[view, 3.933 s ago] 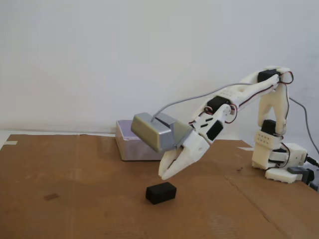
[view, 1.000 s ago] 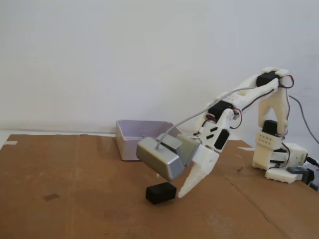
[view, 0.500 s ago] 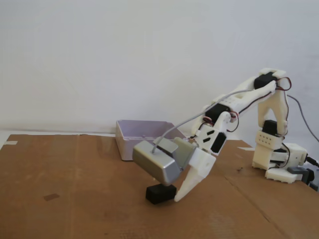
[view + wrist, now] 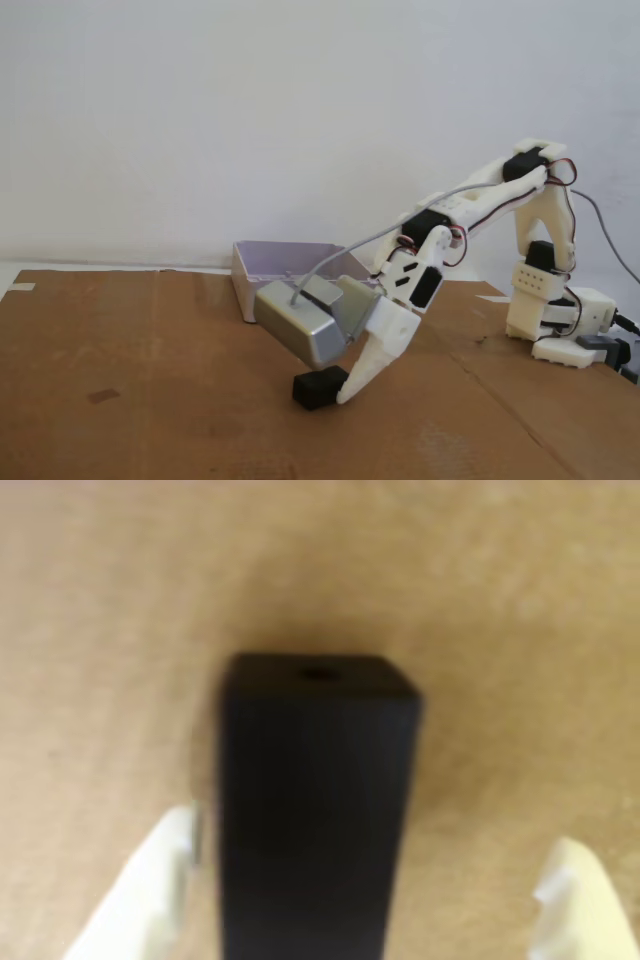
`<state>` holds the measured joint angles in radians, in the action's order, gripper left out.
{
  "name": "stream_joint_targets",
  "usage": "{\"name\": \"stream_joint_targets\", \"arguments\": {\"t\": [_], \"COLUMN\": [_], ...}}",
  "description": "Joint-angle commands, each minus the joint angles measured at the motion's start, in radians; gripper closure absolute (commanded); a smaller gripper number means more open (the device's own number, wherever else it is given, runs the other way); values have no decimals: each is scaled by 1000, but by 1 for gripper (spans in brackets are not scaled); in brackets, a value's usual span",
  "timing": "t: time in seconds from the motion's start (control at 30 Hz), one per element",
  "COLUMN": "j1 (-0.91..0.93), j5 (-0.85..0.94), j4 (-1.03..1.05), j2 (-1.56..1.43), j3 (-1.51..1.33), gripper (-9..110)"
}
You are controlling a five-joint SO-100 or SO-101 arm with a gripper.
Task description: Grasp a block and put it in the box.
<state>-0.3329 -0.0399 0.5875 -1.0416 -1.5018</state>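
In the wrist view the black block point(image 4: 315, 800) lies lengthwise on the brown cardboard between the white fingers point(image 4: 140, 890) of my gripper point(image 4: 375, 830). The gripper is open: the left finger is at the block's side, while a wide gap remains on the right. The fixed view shows the gripper point(image 4: 338, 393) lowered to the cardboard at the block point(image 4: 316, 389), whose upper part is hidden by the grey camera housing point(image 4: 298, 325). Behind them, near the wall, stands the pale lilac box point(image 4: 255, 292); nothing shows above its rim.
Brown cardboard point(image 4: 150, 400) covers the table, with a dark mark point(image 4: 103, 396) at the left. The arm's base point(image 4: 555, 325) with cables sits at the right edge. A white wall rises close behind the box.
The arm has moved down and to the left, bringing the open fingers to the cardboard around the block. The block has stayed in place.
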Motion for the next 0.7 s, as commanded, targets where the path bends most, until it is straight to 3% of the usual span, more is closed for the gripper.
{"name": "stream_joint_targets", "arguments": {"t": [0.0, 0.67], "j1": [20, 17], "j5": [3, -5], "j4": [-15, -17], "j2": [-26, 18], "j3": [110, 120], "gripper": [61, 61]}}
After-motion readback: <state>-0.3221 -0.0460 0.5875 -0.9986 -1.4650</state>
